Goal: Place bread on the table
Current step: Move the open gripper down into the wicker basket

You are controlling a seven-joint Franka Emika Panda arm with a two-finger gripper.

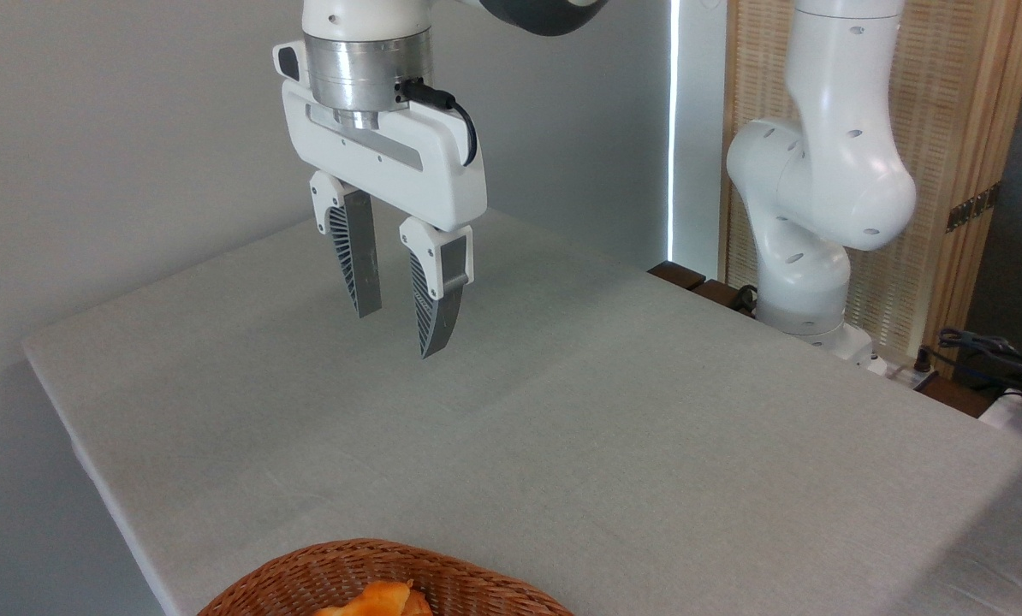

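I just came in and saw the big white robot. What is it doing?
The robot's hand hangs open above the grey table, holding nothing. The bread is still lying in the wicker basket at the near edge of the table, only partly in view. So the job of putting the bread on the table has not been done yet.

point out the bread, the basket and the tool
bread (380, 598): fixed camera, its glossy orange top
basket (306, 575): fixed camera, woven rim on the left
tool (401, 327): fixed camera, the gap between its fingertips
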